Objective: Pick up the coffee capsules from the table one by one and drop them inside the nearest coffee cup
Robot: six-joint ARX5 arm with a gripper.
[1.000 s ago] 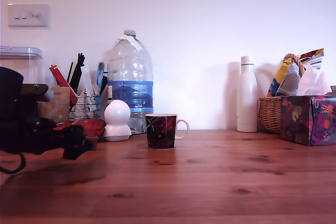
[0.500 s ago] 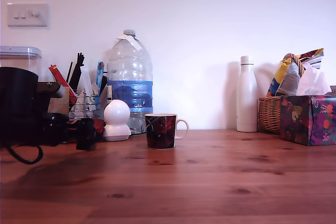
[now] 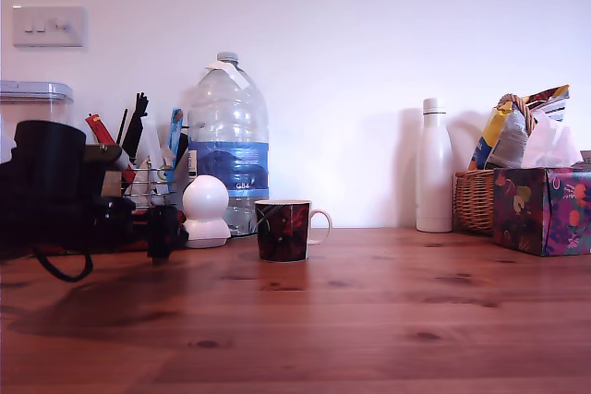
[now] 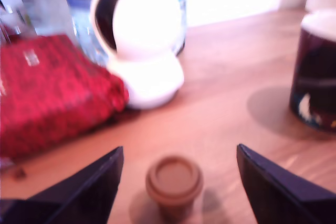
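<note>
The claw (image 4: 176, 187) sits low over the tabletop (image 3: 369, 311) at the exterior view's left, its two dark fingers (image 4: 86, 190) spread wide with nothing gripped; in the wrist view a single brown coffee capsule (image 4: 174, 182) stands upright on the wood between those fingers, touching neither one, its round flanged top facing up; the exterior view hides the capsule behind the dark bulk of the arm (image 3: 65, 191), whose black cable loops down toward the wood; the coffee cup (image 3: 284, 229), dark with a red and purple floral pattern, pale rim and white handle, stands upright on the tabletop to the right of the claw in the exterior view, clearly apart from it; a white dome-shaped gadget (image 3: 206, 212) stands between the claw and the cup, farther back, just in front of a large clear water bottle (image 3: 228, 145); in the wrist view a red patterned cloth (image 4: 50, 90) lies beside the gadget, and whether they touch is unclear in the blur.
</note>
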